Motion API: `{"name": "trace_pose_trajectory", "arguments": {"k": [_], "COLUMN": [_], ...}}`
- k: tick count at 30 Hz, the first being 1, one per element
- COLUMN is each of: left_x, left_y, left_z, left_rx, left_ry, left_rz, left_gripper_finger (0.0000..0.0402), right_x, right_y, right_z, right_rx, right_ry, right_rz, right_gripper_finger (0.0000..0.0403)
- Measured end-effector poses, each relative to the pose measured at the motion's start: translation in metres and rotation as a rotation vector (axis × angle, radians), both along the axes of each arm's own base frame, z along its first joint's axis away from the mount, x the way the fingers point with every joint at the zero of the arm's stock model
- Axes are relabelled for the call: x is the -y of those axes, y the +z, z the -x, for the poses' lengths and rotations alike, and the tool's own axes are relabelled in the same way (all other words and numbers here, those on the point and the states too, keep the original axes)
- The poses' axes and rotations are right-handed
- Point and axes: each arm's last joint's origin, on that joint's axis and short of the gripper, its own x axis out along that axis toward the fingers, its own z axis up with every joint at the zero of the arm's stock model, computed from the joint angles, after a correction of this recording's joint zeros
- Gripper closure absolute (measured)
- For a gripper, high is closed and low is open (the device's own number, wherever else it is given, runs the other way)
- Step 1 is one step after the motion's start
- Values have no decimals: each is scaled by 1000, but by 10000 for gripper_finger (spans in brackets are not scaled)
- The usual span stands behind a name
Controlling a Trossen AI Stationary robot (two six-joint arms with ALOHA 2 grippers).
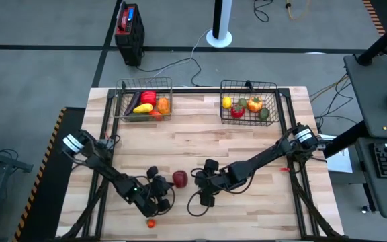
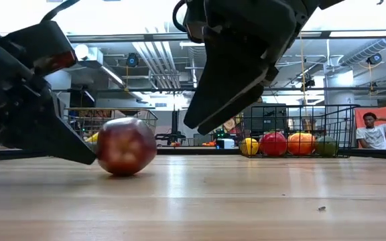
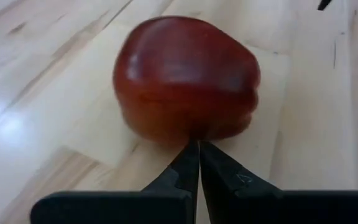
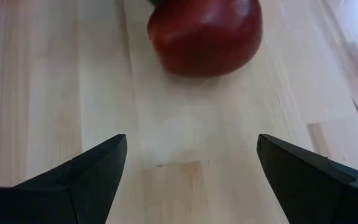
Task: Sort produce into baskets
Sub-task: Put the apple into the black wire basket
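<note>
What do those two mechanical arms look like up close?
Both arms are dark and jointed, with a white band near each base. The left end effector has two black fingers tapering to thin points. The right end effector has broad, black, wedge-shaped fingers. Black cables loop beside them.

- The apple (image 3: pixel 185 81) is dark red.
- The table (image 1: pixel 200 138) is pale striped wood.
- The baskets (image 1: pixel 250 101) are dark wire.
- The small piece (image 1: pixel 151 224) is red-orange.

No legible text, label, brand or number appears in any view. Markings on background equipment are too small to read.
</note>
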Motion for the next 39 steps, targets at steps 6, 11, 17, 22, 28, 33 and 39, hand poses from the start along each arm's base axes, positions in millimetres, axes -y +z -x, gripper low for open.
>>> {"name": "trace_pose_trajectory", "arguments": {"k": [6,11,17,22,28,33,39], "left_x": [3,2,2,2,3,4,3], "left_y": [-4,-3,-3,-2,-1,1,2], "left_z": [-4,-6,-6,-7,-8,-10,-11], "left_rx": [28,58,60,71,78,100,104], "left_ry": [-7,14,9,9,-9,-12,-16], "left_rz": [15,-6,-18,-8,-19,-39,-52], "left_gripper_finger": [401,401,401,401,401,401,401], "right_x": [0,-3,-8,-7,-9,-7,-8], "right_y": [3,7,-3,-15,-17,-18,-22], "right_z": [-3,-10,-24,-23,-19,-17,-16], "right_rx": [54,172,287,307,281,248,219], "right_ry": [-41,-67,-79,-234,-236,-221,-219], "right_rz": [14,82,57,143,230,269,216], "right_gripper_finger": [51,51,51,51,51,51,51]}}
